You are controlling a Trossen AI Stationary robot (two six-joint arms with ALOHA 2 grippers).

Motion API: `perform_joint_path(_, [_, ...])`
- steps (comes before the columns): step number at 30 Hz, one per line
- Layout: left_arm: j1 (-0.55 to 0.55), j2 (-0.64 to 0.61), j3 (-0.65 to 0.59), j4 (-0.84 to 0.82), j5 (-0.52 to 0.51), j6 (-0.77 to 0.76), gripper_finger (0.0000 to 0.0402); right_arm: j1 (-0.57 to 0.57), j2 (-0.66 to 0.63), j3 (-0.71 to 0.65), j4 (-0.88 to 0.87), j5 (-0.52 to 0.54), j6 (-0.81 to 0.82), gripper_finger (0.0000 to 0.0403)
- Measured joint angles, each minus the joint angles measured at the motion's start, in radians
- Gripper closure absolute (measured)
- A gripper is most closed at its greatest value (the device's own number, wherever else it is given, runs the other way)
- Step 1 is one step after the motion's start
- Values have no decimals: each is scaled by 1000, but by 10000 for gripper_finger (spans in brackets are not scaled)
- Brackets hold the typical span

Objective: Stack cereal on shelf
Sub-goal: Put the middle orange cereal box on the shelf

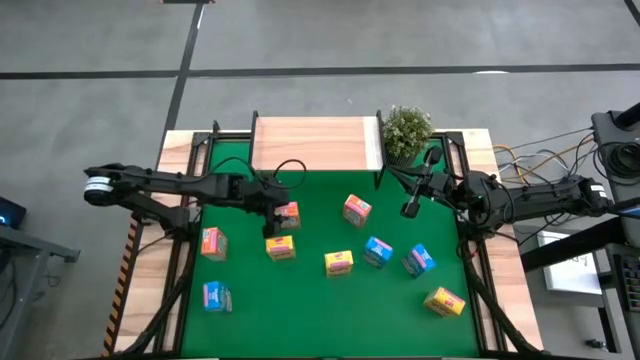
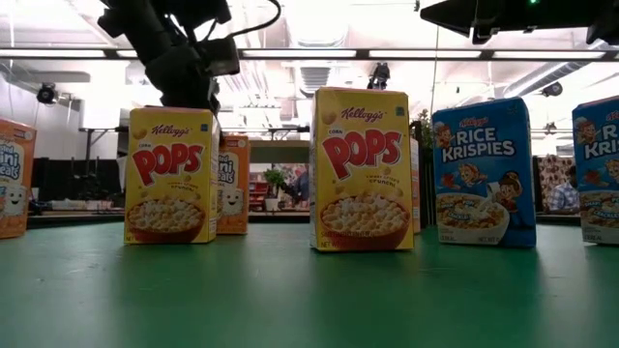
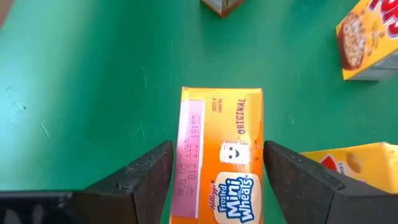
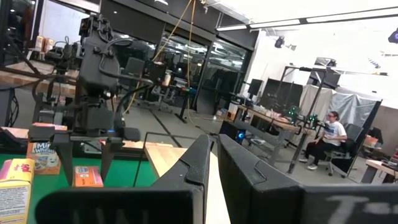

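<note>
Green-topped surface (image 1: 330, 310) with pale wooden edges, seen from above. At its far edge, centred, a light-wood shelf (image 1: 316, 145) on thin black legs, bare on top; just beside its right end, a small potted plant (image 1: 407, 131).

Nine little cereal boxes, all down on the green, none on the shelf:
- orange-pink box (image 1: 289, 214) under the left arm, another (image 1: 213, 242) nearer the left edge, a third (image 1: 356, 209) around the middle;
- yellow box (image 1: 280, 247) just in front of the first orange-pink one, a second (image 1: 339, 263) mid-mat, a third (image 1: 444, 301) toward the near right;
- blue boxes at (image 1: 217, 296), (image 1: 377, 251) and (image 1: 418, 260).

Left end effector (image 3: 217, 171) above the orange-pink box (image 3: 221, 158), fingers (image 3: 140, 177) spread to either side of it, hardly any green visible between each finger and the box.

Right end effector (image 4: 211, 155) raised over the far right of the surface, fingers pressed together, empty.
</note>
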Motion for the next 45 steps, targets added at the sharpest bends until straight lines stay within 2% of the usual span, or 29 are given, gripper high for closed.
perform_joint_path(8, [0,32,0,0,1,31,177,0,0,0,0,0,-2,381])
perform_joint_path(17, [0,25,1,-1,1,42,256,0,0,0,0,0,-3,381])
perform_joint_path(20, [-1,25,24,-14,2,40,269,0,0,0,0,0,-8,381])
perform_joint_path(23, [-2,20,89,-80,25,56,267,0,0,0,1,0,-9,381])
perform_joint_path(27, [-2,17,253,-229,29,124,255,0,0,0,1,0,-6,381])
perform_joint_path(32, [12,17,444,-358,28,313,247,0,0,0,-6,0,17,381])
perform_joint_path(36, [72,17,551,-409,28,472,247,0,2,0,-58,0,71,381])
perform_joint_path(41, [225,18,641,-451,35,582,246,0,2,0,-136,0,164,381])
perform_joint_path(45, [381,20,667,-445,147,622,246,0,3,0,-163,0,209,381])
